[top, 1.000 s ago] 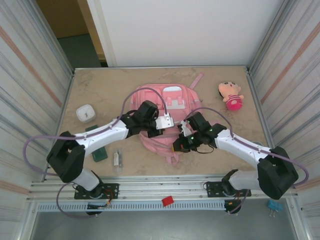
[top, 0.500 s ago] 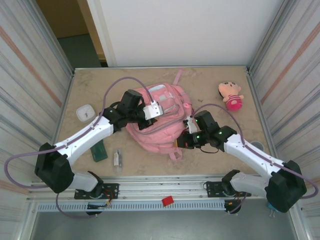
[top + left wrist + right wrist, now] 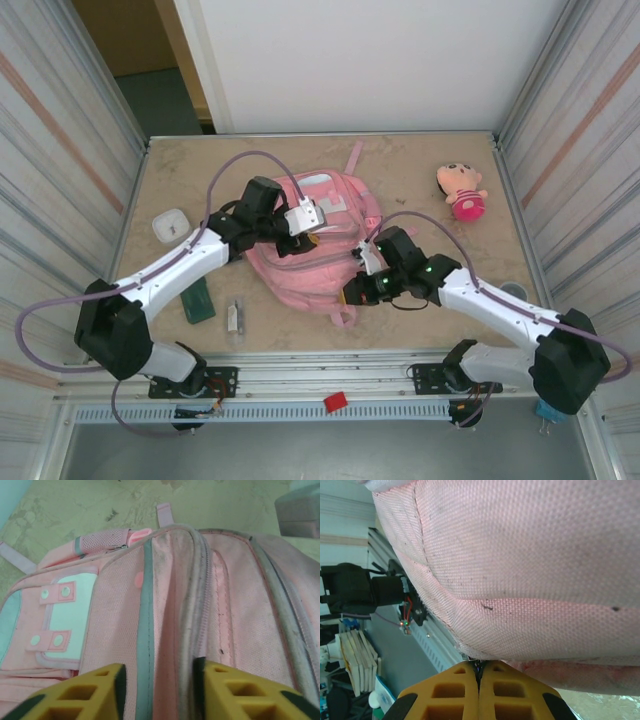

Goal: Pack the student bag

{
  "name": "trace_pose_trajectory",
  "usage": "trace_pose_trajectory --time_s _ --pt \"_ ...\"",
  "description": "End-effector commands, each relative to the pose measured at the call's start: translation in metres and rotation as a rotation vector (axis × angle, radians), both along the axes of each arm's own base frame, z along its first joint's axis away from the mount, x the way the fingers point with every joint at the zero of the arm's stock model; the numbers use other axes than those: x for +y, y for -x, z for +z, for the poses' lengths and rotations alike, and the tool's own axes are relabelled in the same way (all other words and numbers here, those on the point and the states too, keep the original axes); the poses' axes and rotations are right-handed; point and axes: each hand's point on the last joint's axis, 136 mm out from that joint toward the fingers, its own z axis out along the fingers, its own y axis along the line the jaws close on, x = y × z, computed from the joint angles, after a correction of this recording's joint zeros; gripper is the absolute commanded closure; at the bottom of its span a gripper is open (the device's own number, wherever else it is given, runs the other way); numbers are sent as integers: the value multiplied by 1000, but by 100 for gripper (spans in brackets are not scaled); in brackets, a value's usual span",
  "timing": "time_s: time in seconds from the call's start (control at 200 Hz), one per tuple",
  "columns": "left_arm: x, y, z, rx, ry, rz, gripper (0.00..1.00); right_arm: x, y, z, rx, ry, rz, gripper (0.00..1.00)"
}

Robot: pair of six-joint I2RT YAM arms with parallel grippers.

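1. Fabric first: the student bag [image 3: 312, 250], pink and woven, lies around the middle of the table [image 3: 430, 155]. Its white panels face the far wall, and one strap trails off its far end.
2. My left gripper [image 3: 157, 672] hangs over the bag's upper part with its yellow fingers spread apart. A grubby zip line and a grey-green stripe run between them.
3. My right gripper [image 3: 479, 672] sits at the bag's near right edge. Its fingers are pressed together on a thin bit of the bottom seam, and the pink weave bulges above them.
4. The tabletop is beige and marbled, scuffed with dark marks.
5. Apart from the bag, the table holds a doll [image 3: 461, 190] at far right and a white box [image 3: 172, 226] at left. A flat green item [image 3: 198, 300] and a small clear object [image 3: 234, 318] lie near the front left.
6. Ribbed metal walls [image 3: 60, 150] flank the table, and a white panel [image 3: 370, 60] stands behind it. An aluminium rail [image 3: 330, 375] runs along the near edge.
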Motion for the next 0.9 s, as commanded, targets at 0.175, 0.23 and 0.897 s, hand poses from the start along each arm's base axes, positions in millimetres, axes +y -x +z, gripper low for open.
trace_pose_trajectory --time_s 0.175,0.23,0.897 --pt "-5 55 31 -86 77 -180 35 22 4 25 10 -104 95 100" --pt "-7 72 25 -78 58 -230 34 23 3 26 10 -109 97 100" --pt "-17 116 -61 76 -101 -312 57 23 2 39 20 -161 109 100"
